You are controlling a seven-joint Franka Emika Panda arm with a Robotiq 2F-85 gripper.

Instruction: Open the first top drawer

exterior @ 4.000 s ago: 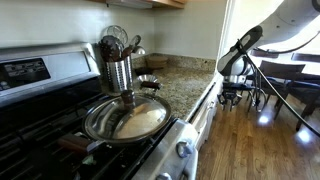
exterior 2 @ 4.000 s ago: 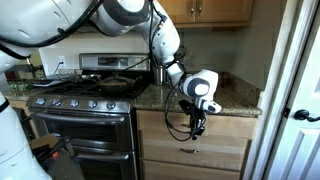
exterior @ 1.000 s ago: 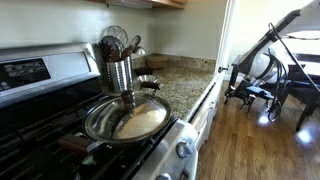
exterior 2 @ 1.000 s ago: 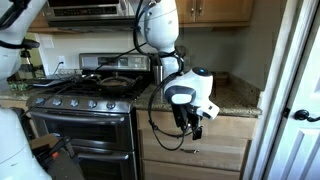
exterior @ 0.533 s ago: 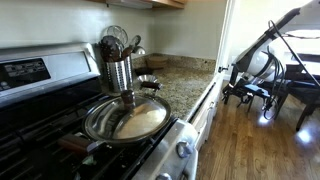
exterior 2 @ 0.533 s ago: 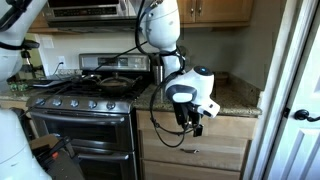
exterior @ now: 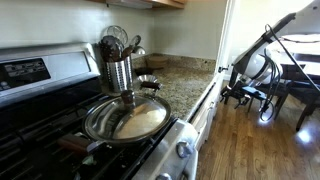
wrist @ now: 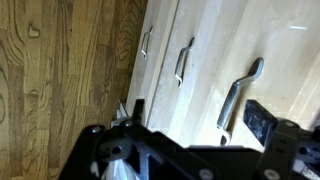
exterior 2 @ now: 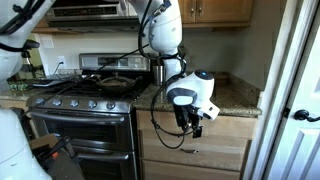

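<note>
The first top drawer (exterior 2: 230,128) is the pale front just under the granite counter, right of the stove, and it is closed. In the wrist view its curved metal handle (wrist: 238,95) is the nearest of three. My gripper (exterior 2: 190,122) hangs in front of this drawer, open and holding nothing. The wrist view shows my gripper (wrist: 200,115) with the handle between its two dark fingers (wrist: 265,120), closer to the right one; I cannot tell whether it touches. In an exterior view the arm (exterior: 250,68) reaches down beside the counter edge.
The steel stove (exterior 2: 80,120) stands beside the drawers, with a pan (exterior: 125,118) on top and a utensil holder (exterior: 118,65) on the counter beside it. Two lower drawer handles (wrist: 183,62) show below. A white door (exterior 2: 292,100) stands to one side, above the wooden floor (wrist: 60,70).
Since four seconds ago the arm has swung round and brought the gripper a little higher in front of the top drawer. Over the last second it has hardly moved, and the jaws stay open.
</note>
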